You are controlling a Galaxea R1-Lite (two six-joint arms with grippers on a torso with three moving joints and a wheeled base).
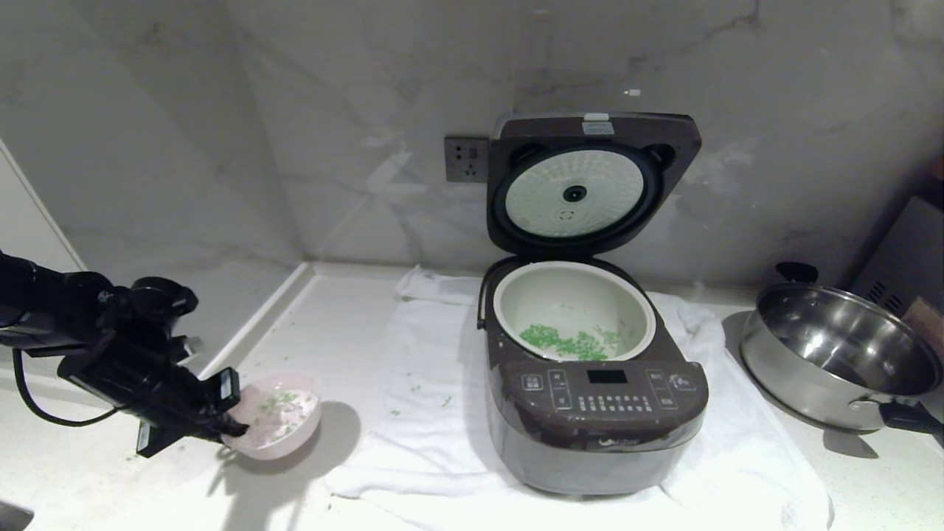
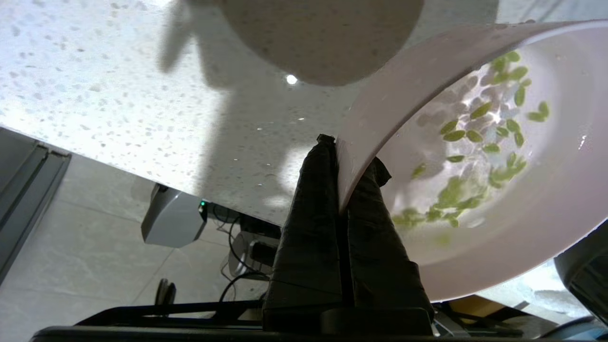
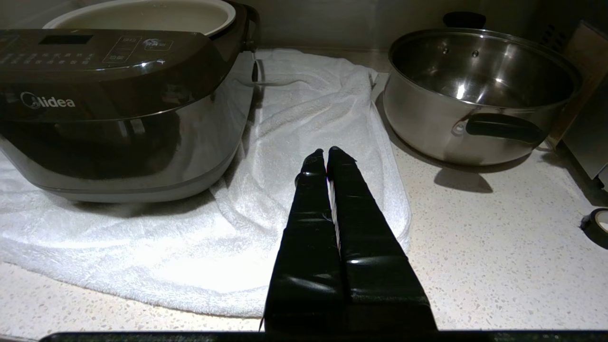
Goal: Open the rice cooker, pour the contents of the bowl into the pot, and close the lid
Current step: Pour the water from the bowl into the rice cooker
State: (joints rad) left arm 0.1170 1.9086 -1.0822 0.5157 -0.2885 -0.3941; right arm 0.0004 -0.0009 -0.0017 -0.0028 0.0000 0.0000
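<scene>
The dark brown rice cooker (image 1: 594,428) stands on a white towel with its lid (image 1: 590,184) hinged upright against the wall. Green contents (image 1: 564,341) lie in the pale pot (image 1: 509,310). Far left of the cooker, my left gripper (image 1: 234,428) is shut on the rim of the pink bowl (image 1: 287,446), held just above the counter. In the left wrist view the fingers (image 2: 308,199) pinch the bowl (image 2: 522,228) wall, and some green and white bits (image 2: 475,137) still lie inside. My right gripper (image 3: 327,154) hangs shut and empty over the towel's edge, right of the cooker (image 3: 118,118).
A shiny steel pan (image 1: 833,361) with black handles sits right of the cooker, with a grey box (image 1: 903,258) behind it. The white towel (image 1: 413,442) spreads under the cooker, with stray green bits on it. A wall socket (image 1: 466,158) is behind, and a tape roll (image 3: 597,223) lies far right.
</scene>
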